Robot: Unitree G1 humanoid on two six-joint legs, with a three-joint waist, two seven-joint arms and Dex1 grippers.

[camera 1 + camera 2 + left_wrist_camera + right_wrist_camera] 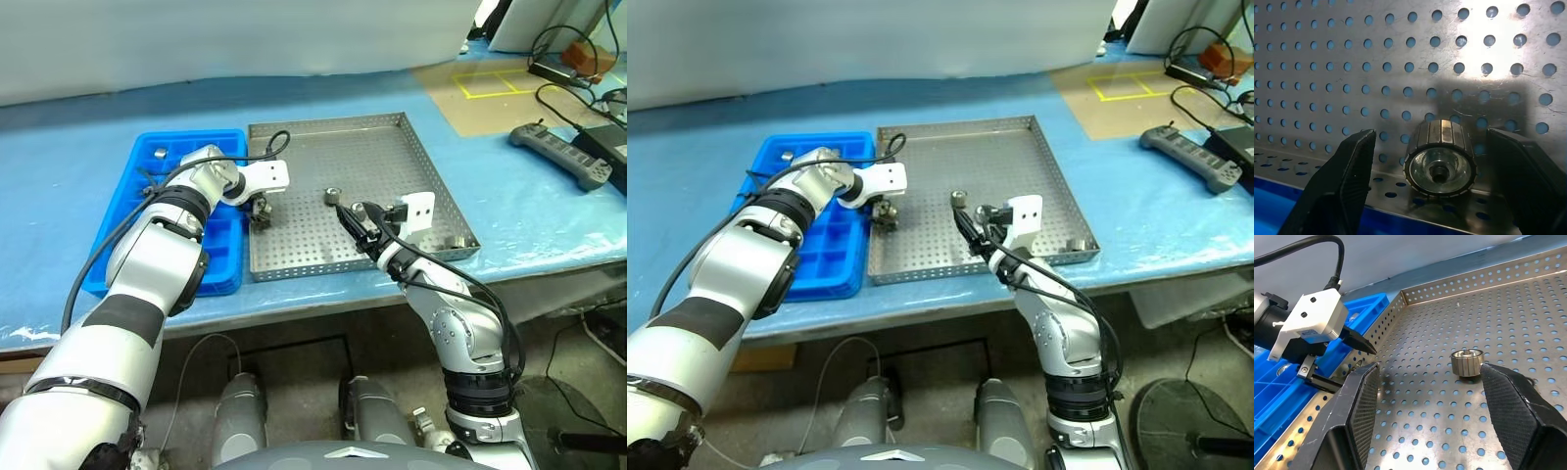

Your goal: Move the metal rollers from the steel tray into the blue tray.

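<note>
At the left edge of the steel tray [392,147], beside the blue tray [132,191], one of the metal rollers [1440,157] is framed between the spread fingers of the left gripper [260,212], untouched. A second roller [332,195] is seen upright mid-tray, ahead of the right gripper [353,220], whose fingers are likewise spread and empty. Another roller [160,153] is seated in a far compartment of the blue tray.

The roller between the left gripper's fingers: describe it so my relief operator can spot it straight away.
Find the steel tray on the blue-covered table, then its wall beside the blue tray. The roller stands upright by that wall, between the open fingers of the left gripper, hollow end toward the wrist camera. The other loose rollers, like the one near the right gripper, sit further out in the tray.
</note>
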